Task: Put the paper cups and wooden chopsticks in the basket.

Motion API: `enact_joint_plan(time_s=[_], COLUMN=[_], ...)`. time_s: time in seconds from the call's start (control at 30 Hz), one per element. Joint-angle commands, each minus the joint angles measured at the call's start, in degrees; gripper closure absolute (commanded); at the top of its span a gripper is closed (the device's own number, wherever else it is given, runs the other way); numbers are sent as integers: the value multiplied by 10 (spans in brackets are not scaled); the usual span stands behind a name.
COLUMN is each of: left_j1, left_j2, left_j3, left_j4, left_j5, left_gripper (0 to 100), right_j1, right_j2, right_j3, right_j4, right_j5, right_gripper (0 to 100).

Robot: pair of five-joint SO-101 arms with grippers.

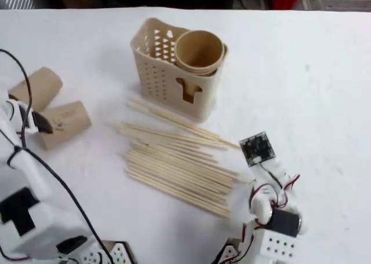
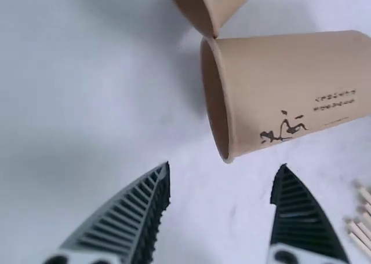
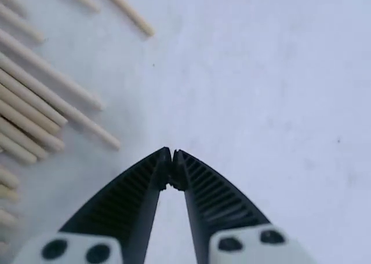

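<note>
While left jaws gape, dark print [image 2: 284, 129] marks one paper cup [image 2: 290, 84].

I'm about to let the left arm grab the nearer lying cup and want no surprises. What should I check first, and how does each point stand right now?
1. The left gripper is open: ok.
2. The nearer paper cup sits between its fingertips: not ok, it lies on its side just beyond them.
3. That cup is free of the second cup: not ok, their rims seem to touch.
4. The basket stands upright with room beside the stacked cups: ok.
5. The right gripper is out of the way: ok, shut and empty beside the chopsticks.
</note>
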State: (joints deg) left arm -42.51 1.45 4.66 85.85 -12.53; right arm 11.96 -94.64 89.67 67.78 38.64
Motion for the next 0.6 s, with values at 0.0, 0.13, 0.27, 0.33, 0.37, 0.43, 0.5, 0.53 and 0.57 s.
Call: enact_joint_plan(time_s=[0.0, 0.13, 0.27, 0.33, 0.37, 0.43, 0.5, 0.53, 0.57], left_j1=[12, 65, 108, 121, 126, 135, 145, 150, 153], left_j2=[66, 125, 134, 134, 134, 134, 134, 134, 134], left_j3=[-27, -32, -32, -33, -33, -33, -36, -45, -52], left_j4=[-53, -70, -89, -105, -115, -127, -128, -124, -123], left_j5=[-13, -20, -2, 4, 5, 11, 12, 13, 18], left_gripper=[717, 717, 717, 717, 717, 720, 721, 721, 721], right_j1=[11, 22, 22, 22, 22, 20, 19, 19, 19], right_j2=[-94, -73, -88, -87, -87, -87, -87, -87, -87], right_j3=[33, 40, 58, 59, 59, 60, 60, 60, 60], right_j4=[40, 15, 13, 13, 13, 13, 13, 13, 13], right_j5=[5, 2, 2, 2, 2, 2, 2, 2, 2], right_gripper=[981, 981, 981, 981, 981, 981, 981, 981, 981])
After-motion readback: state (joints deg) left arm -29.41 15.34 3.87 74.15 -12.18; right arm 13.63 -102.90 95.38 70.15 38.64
